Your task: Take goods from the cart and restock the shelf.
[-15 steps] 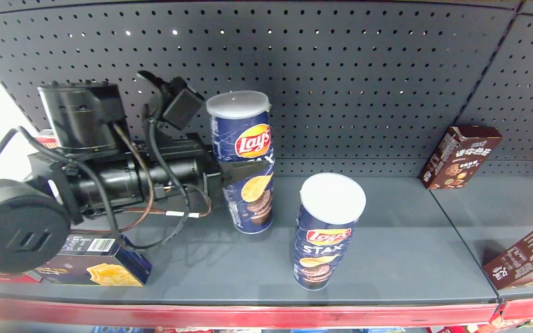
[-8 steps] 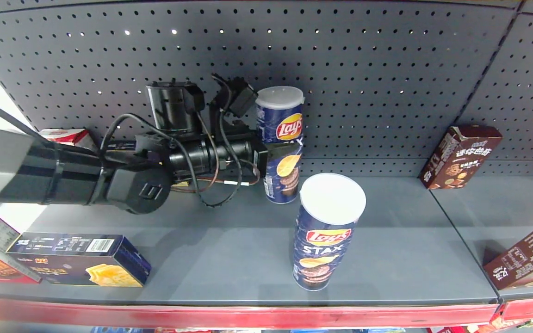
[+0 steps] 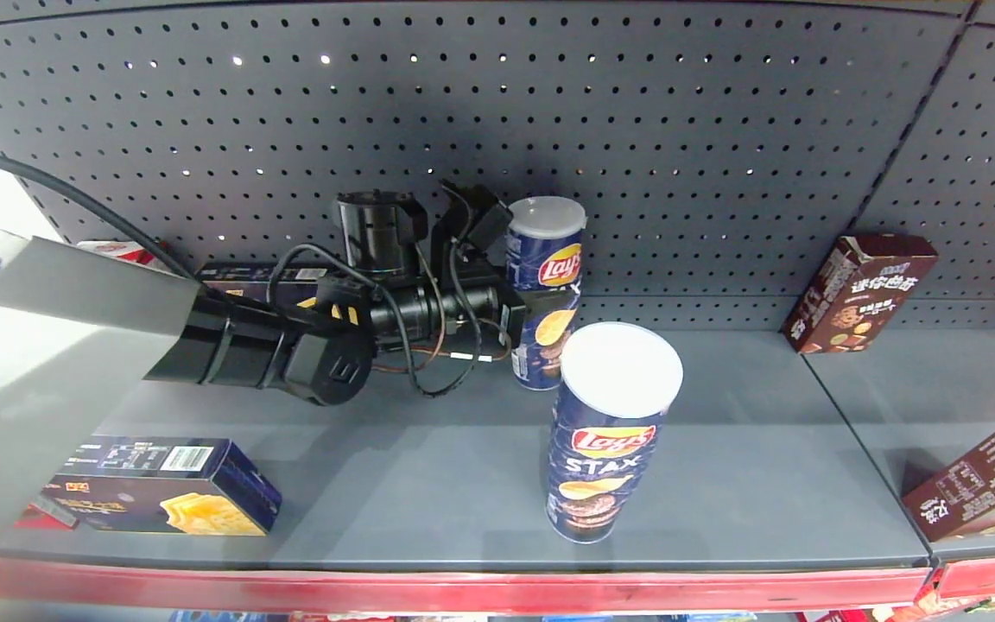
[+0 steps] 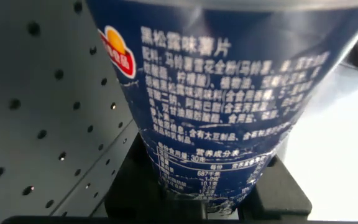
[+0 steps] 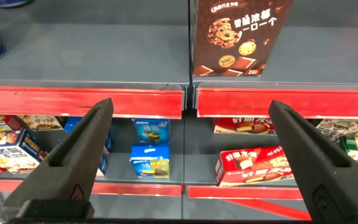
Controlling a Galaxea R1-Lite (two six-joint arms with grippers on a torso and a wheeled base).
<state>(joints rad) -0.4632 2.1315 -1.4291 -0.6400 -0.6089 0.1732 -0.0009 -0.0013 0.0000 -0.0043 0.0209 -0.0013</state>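
My left gripper [image 3: 542, 304] is shut on a blue chip can with a clear lid [image 3: 547, 250]. It holds the can upright near the back of the grey shelf [image 3: 722, 484], close to the pegboard. In the left wrist view the held can [image 4: 222, 118] sits between the dark fingers. A second blue chip can with a white lid [image 3: 608, 432] stands in front of it, near the shelf's front edge. My right gripper [image 5: 191, 106] is open with nothing between its fingers. It faces the shelves' red front rails.
A dark blue cracker box [image 3: 165, 488] lies at the front left. Another blue box [image 3: 260, 273] lies behind my left arm. A brown cookie box [image 3: 860, 294] leans at the back right; another [image 3: 981, 488] lies further front. Lower shelves hold snack boxes [image 5: 151, 158].
My left arm has carried the can to the right and deeper into the shelf, toward the pegboard and behind the standing can. The standing can has not moved.
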